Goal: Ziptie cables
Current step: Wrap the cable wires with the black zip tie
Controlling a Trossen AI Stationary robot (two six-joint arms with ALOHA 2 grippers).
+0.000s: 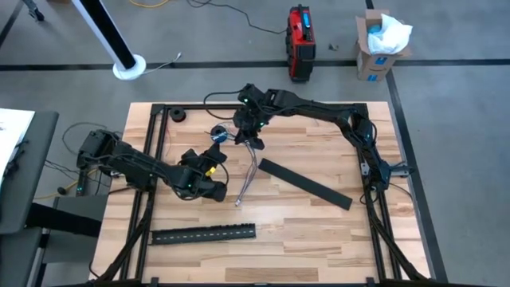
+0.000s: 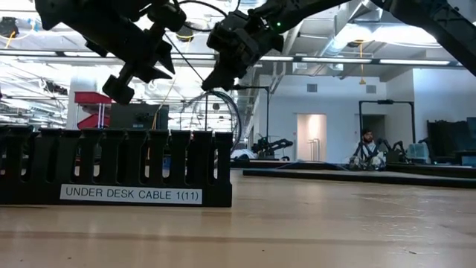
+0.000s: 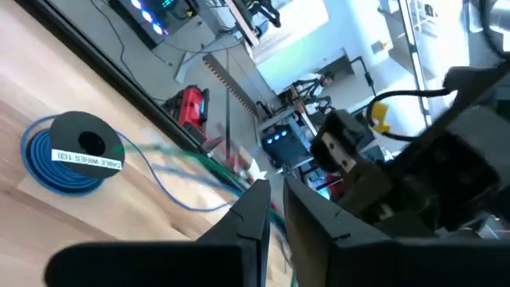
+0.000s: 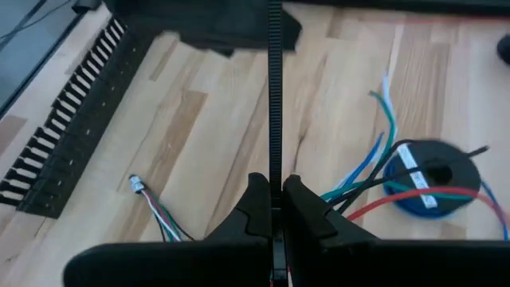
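Observation:
The cables (image 1: 246, 177) are a thin bundle lying on the wooden table, with loose ends (image 4: 137, 185) near the table's middle. Coloured wires (image 4: 374, 151) run from a blue spool (image 1: 217, 135) toward both grippers. My right gripper (image 1: 255, 143) hovers over the bundle's far end, shut on a black ziptie (image 4: 275, 96). My left gripper (image 1: 217, 157) is just left of it, beside the spool (image 3: 76, 151). Its fingers (image 3: 256, 199) are almost together, with blurred coloured wires beyond them. My left gripper is clear of the coloured wires (image 3: 239, 182). No wires are in its pinch. My right gripper pinches the ziptie's strap (image 4: 275, 179) between its two fingers. The strap runs straight on past the fingertips, along the fingers, clear of the table.
A slotted black cable duct (image 1: 203, 233) lies near the front edge, and its flat black cover (image 1: 307, 182) lies slanted right of the cables. A black frame (image 1: 155, 112) borders the table. A small black round part (image 1: 178, 115) sits at the far left.

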